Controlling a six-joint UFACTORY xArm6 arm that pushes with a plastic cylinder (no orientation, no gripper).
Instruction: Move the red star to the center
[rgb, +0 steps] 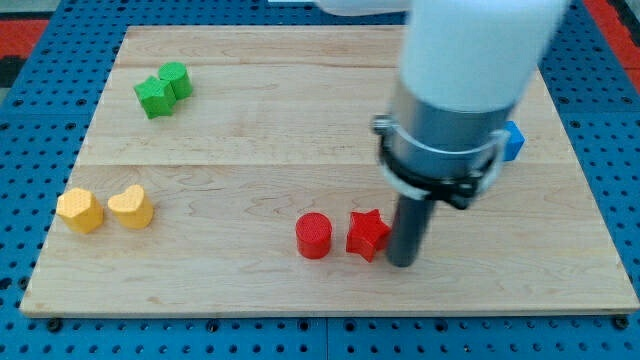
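Because the arm ends in a plain dark rod with no jaws to open or close, my tip (402, 263) can only shove, and right now it stands on the pale wooden board (300, 120) just beside the right flank of the red star-shaped block (367, 235), touching it or very nearly so. That star sits near the board's near edge, a little right of the middle, with a red cylinder block (313, 236) just beside it on the left. Since the centre lies farther away and slightly left, a push from the present side would, I judge, drive the star leftward into the cylinder instead of up the board. A better line is to bring the tip round to the star's near-right side and push away towards the far-left, keeping contact behind its middle so its points do not make it spin off. Other blocks, two green (163, 88), two yellow (104, 209) and one blue (513, 140), lie well apart from that path.
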